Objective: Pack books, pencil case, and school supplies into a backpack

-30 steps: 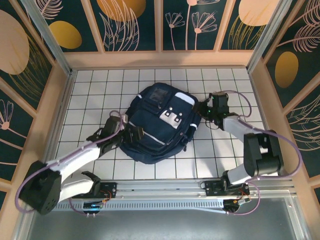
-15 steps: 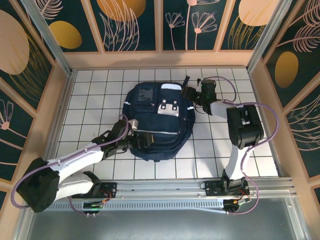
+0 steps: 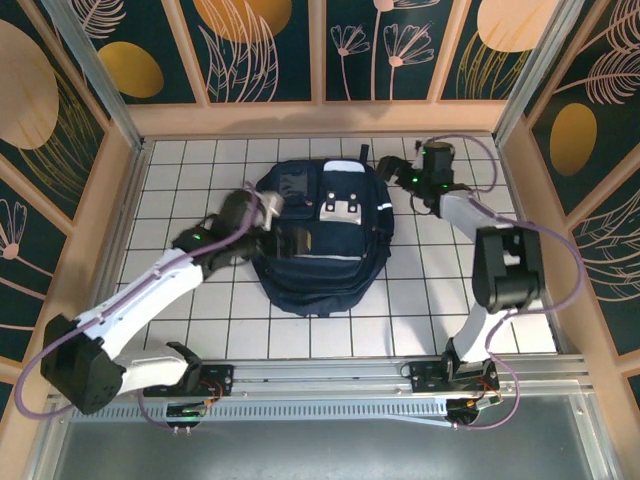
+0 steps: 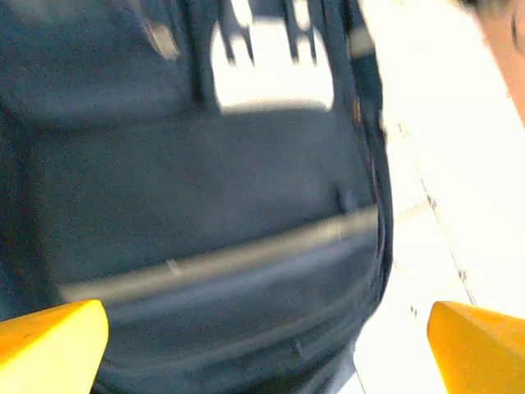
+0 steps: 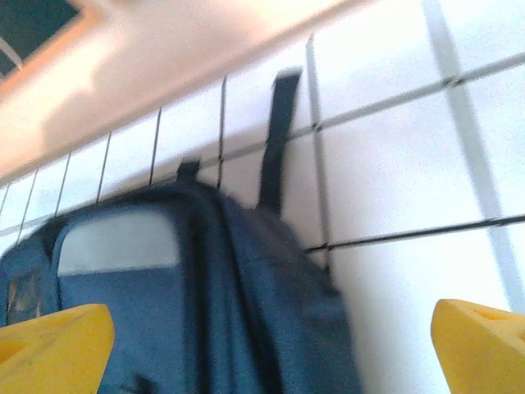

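Yellow fingertips (image 4: 49,341) of the left gripper (image 4: 262,345) stand wide apart with nothing between them, poised over the navy front of the backpack (image 4: 205,189), which is blurred in the left wrist view. The right gripper (image 5: 267,349) is likewise spread wide and empty, just beside the backpack's top corner, where a black strap (image 5: 276,139) lies on the white tiled table (image 5: 394,172). From above, the backpack lies flat mid-table, its grey-white patch (image 3: 343,210) facing up.

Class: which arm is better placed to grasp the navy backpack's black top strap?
Right, probably. The right pincer, open, sits by the navy fabric backpack, facing its black top strap; the left pincer hovers over its front.
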### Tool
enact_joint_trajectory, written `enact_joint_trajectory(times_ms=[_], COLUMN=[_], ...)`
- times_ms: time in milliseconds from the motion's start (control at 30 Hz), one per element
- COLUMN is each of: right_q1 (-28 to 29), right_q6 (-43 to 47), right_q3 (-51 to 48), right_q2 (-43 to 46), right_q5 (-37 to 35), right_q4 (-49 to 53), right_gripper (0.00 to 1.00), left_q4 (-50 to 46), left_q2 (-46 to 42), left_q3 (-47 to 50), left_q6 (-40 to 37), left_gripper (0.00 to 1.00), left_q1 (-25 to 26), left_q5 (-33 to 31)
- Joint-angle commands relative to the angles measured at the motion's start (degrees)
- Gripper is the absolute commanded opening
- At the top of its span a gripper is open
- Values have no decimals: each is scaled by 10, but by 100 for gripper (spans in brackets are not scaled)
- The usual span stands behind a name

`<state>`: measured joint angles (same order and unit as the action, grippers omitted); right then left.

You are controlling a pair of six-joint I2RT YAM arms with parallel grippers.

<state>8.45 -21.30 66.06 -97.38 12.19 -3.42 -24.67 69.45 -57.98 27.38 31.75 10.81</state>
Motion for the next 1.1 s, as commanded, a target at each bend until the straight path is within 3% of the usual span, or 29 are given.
enact_joint_trajectory(times_ms=[0, 67, 233, 333, 400, 433, 500, 600, 767, 800, 933, 1033, 1067], right_q1=[-9, -7, -8, -16, -33, -50, -85, -104, -106, -107, -104, -103, -104], right_q6=[47, 49, 123, 202, 264, 246, 188, 229, 240, 232, 228, 216, 212], right_q3=[-56, -125, -303, -401, -489, -536, -578, -584, -604, -594, -544, -576, -574], right_q2=[126, 205, 399, 478, 491, 484, 466, 422, 281, 249, 141, 64, 76], right_q5=[-132, -220, -335, -330, -288, -269, -204, -71, -54, -55, -44, -81, -90], right_q4=[46, 22, -63, -147, -279, -360, -422, -458, -659, -680, -691, -835, -799], right_gripper=[99, 99, 99, 99, 99, 99, 99, 99, 99, 99, 99, 99, 99], left_q4=[-31, -12, 125, 214, 304, 349, 435, 565, 847, 843, 1012, 1046, 1042], left_q2=[-31, -39, -32, -9, -1, 2, 5, 8, 23, 18, 71, 155, 164], left_q3=[-21, -16, 76, 148, 207, 237, 286, 352, 476, 477, 513, 487, 485], left_q6=[-39, -50, -111, -114, -184, -198, -216, -288, -274, -278, -274, -271, -255], left_gripper=[99, 99, 99, 99, 99, 99, 99, 99, 99, 99, 99, 99, 99], left_q1=[-129, -154, -188, -236, -243, -243, -248, -251, -252, -254, -260, -264, -276], left_q5=[-41, -108, -222, -245, -234, -245, -248, -186, -229, -230, -238, -238, -239])
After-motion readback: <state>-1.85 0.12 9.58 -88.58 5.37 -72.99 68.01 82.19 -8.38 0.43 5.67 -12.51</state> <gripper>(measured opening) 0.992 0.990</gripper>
